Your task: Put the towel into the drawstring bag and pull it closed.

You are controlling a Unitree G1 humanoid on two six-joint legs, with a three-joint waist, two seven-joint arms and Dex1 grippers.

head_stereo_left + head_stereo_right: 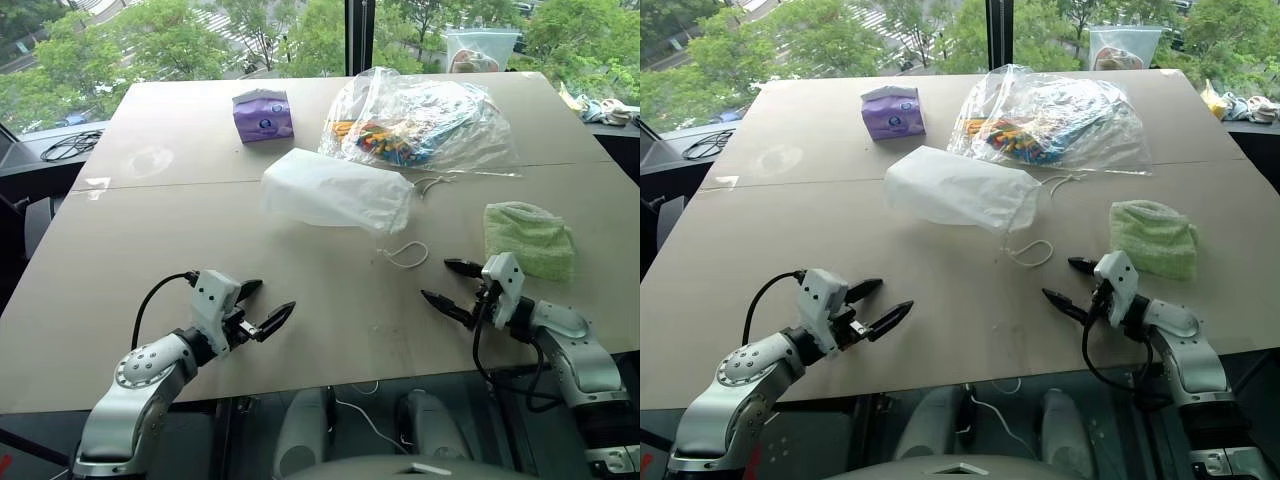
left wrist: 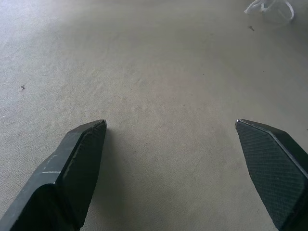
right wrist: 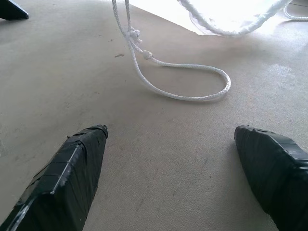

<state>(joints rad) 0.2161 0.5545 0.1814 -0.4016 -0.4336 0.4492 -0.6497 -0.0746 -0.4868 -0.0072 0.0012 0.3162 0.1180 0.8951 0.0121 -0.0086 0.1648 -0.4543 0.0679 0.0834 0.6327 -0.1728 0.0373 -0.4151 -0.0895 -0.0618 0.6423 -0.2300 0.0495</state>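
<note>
The white drawstring bag [image 1: 335,190] lies flat at the table's middle, its mouth toward the right, with a cord loop [image 1: 405,254] trailing toward me. Off to the right lies the light-green towel [image 1: 528,237], apart from the bag. My left gripper [image 1: 263,305] hovers open over bare table at the near left, holding nothing. Just in front of the towel, my right gripper [image 1: 447,282] is open and empty. The cord loop [image 3: 185,79] lies a short way ahead of its fingertips in the right wrist view.
A large clear plastic bag of colourful items [image 1: 420,120] lies behind the drawstring bag. A purple box [image 1: 262,114] stands at the back left. The table's near edge [image 1: 330,385] runs under both arms, behind the grippers. Black cables [image 1: 70,146] rest off the table at far left.
</note>
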